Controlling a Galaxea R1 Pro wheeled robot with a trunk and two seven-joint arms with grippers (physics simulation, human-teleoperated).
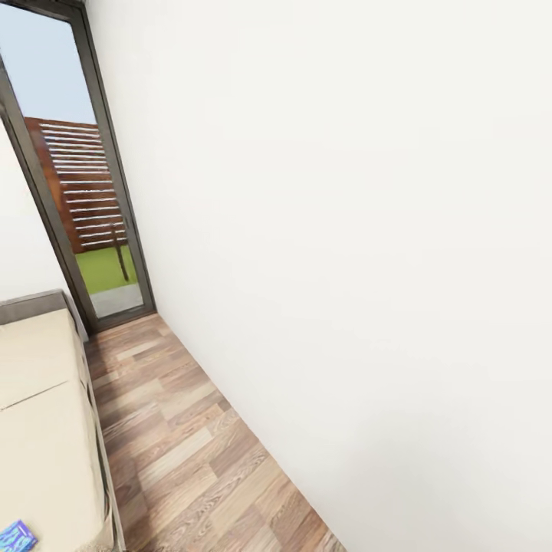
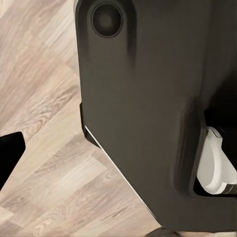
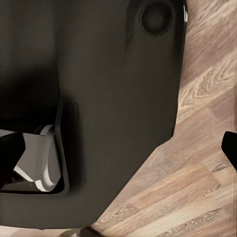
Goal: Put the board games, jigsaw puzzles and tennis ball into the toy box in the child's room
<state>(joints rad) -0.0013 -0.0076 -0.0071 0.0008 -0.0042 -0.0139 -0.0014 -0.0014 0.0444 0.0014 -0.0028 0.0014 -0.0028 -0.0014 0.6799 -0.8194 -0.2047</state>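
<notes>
The left pincer is hard to read. A black fingertip (image 2: 9,155) of the left gripper pokes in over the wood floor (image 2: 54,182), so I cannot tell if it is spread or pressed together, but both dark tips of the right gripper show, spread wide apart. Nothing can be seen held between them.

From the head camera, a big white wall (image 1: 345,230) takes up most of the picture. The floor (image 1: 199,452) of brown and grey planks runs beside the wall like a path, from the bed up to the door. A tall glass door (image 1: 84,192) with a dark grey frame stands at the far end of the wall. Through the door you can see blue sky, a brown slatted fence, green grass and a thin tree trunk.

Across the floor from the wall lies the bed (image 1: 42,414), with a plain cream mattress and a thin grey frame. On the near corner of the bed rests a small blue flat thing (image 1: 17,535), cut off by the picture edge; it may be one of the board games, but I cannot read it.

In both wrist pictures, the robot's dark body (image 2: 148,113) with a white part (image 2: 215,165) sits close above the floor.
</notes>
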